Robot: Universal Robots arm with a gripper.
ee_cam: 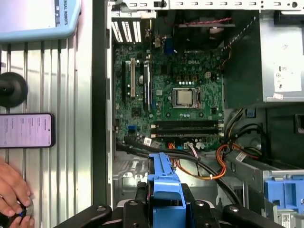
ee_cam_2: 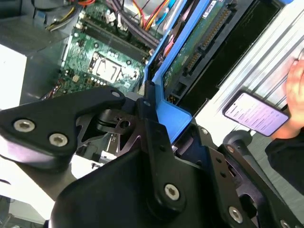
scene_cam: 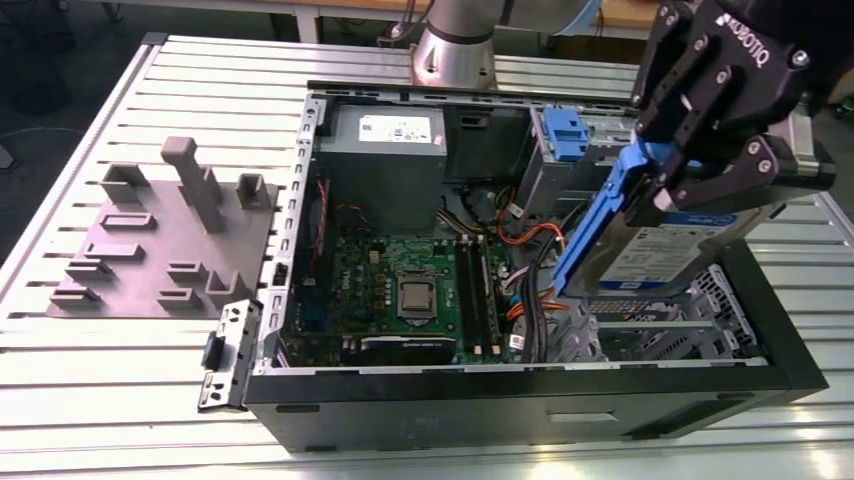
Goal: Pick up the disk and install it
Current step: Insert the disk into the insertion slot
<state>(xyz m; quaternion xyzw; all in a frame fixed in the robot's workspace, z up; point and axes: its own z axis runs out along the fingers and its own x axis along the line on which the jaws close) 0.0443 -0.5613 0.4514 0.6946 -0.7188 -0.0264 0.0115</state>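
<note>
Disk (scene_cam: 674, 245) hung tilted in my gripper (scene_cam: 714, 175), pinched by its blue carrier, above the corner of the open computer case (scene_cam: 534, 395) on the exterior view's right. Its lower edge was just over the perforated metal drive cage (scene_cam: 654, 330), and I could not tell whether it touched the cage. Beside it toward the case's far wall stood a fixed blue caddy (scene_cam: 563, 135), close to the carrier's upper edge. Orange and dark cables (scene_cam: 527, 245) ran between the disk and the motherboard (scene_cam: 400, 290), crowding the inner side. The grey power supply box (scene_cam: 387, 135) sat in the far corner of the case, well apart from the disk. In the second wrist view the carrier's blue frame (ee_cam_2: 173, 114) sat between my fingers (ee_cam_2: 57, 123), with the drive's green circuit board facing the camera. Outside the case, a grey fixture block (scene_cam: 160, 240) rested on the slatted tabletop (scene_cam: 80, 380) near its edge on the exterior view's left. In the first wrist view a phone (ee_cam: 26, 130) lay on the tabletop beside the case wall, with a person's hand (ee_cam: 12, 192) near it.
</note>
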